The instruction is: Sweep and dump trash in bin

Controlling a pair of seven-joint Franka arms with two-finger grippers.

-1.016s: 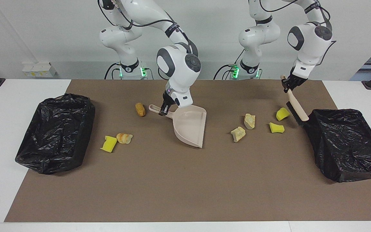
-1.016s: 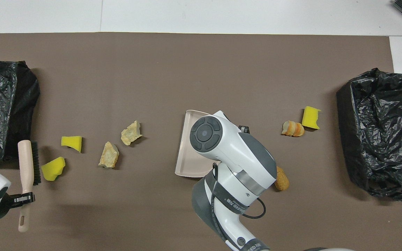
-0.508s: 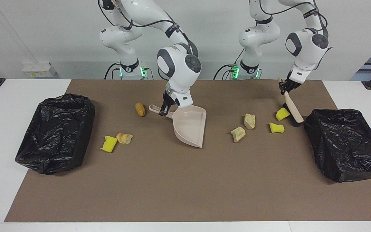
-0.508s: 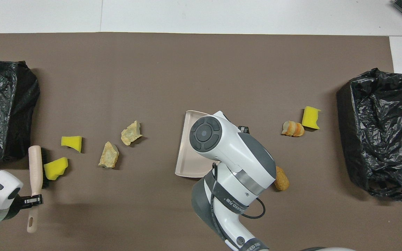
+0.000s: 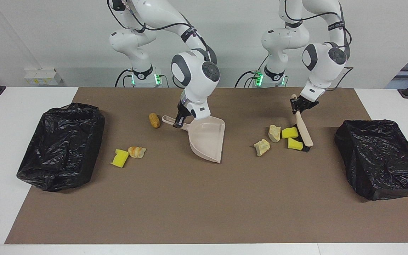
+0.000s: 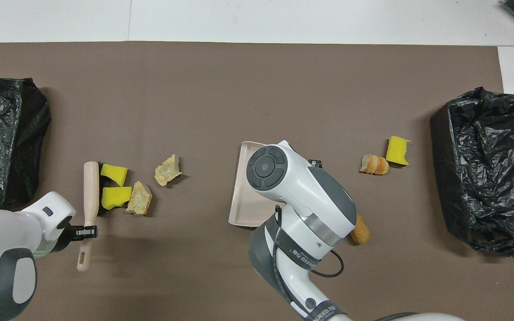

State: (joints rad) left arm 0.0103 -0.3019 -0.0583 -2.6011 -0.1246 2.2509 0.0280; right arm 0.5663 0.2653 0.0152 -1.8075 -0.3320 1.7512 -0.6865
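Observation:
My left gripper [image 5: 300,105] is shut on the handle of a beige brush [image 5: 304,130], whose bristles rest on the mat against two yellow sponge chunks [image 5: 289,132] [image 5: 295,143]. One chunk touches a cream lump [image 5: 274,132]; another cream lump [image 5: 262,147] lies just apart. My right gripper [image 5: 179,122] is shut on the handle of the beige dustpan [image 5: 207,140], its mouth down on the mat mid-table. More trash lies toward the right arm's end: an orange-brown nugget [image 5: 154,120], a bread lump [image 5: 136,152] and a yellow sponge [image 5: 120,158].
A black bag-lined bin [image 5: 377,157] stands at the left arm's end of the brown mat [image 5: 204,205], and another bin [image 5: 62,145] at the right arm's end. White table shows around the mat.
The left gripper swept the brush toward the middle of the table, pushing the two yellow sponges together and up against a cream lump. The dustpan shifted only slightly.

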